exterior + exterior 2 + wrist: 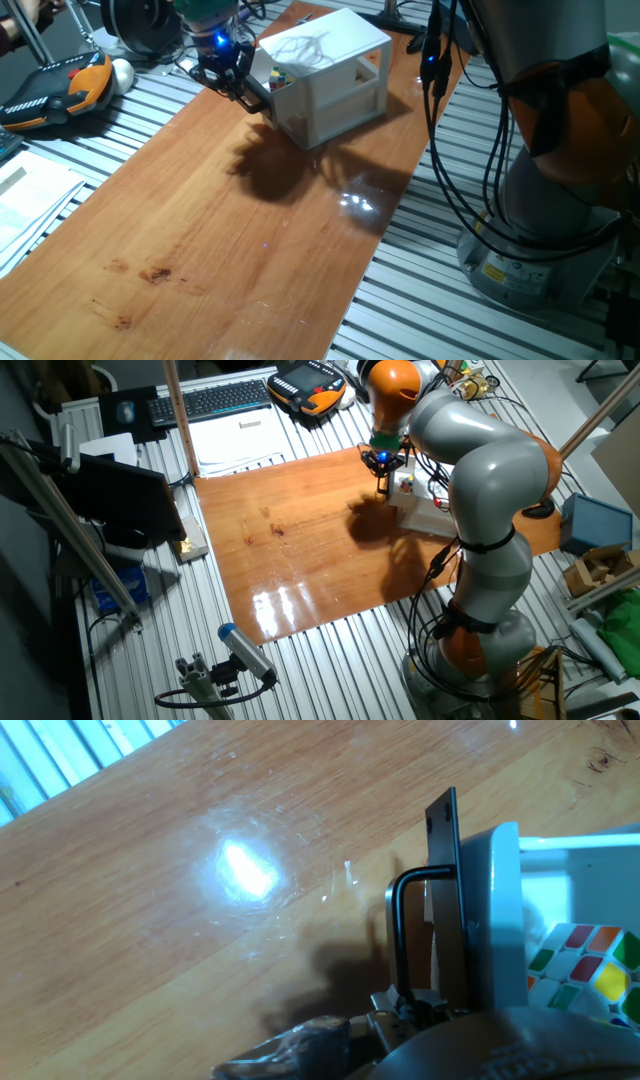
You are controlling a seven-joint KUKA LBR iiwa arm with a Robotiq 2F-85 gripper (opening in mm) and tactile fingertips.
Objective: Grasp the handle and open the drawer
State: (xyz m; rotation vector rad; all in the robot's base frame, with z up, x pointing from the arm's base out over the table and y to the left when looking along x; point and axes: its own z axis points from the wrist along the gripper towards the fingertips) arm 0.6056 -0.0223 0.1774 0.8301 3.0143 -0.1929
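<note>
The white drawer sticks a little way out of its white box housing at the far end of the wooden board. Its open top shows a coloured puzzle cube. In the hand view the black U-shaped handle stands off the drawer's front panel. A flat black mounting plate sits between the handle and the panel. My gripper is at the drawer's front and looks shut on the handle. My gripper also shows in the other fixed view.
The wooden board lies on a slotted metal table. An orange and black teach pendant and papers lie off its left side. The robot's base and hanging cables stand at the right. A keyboard lies behind.
</note>
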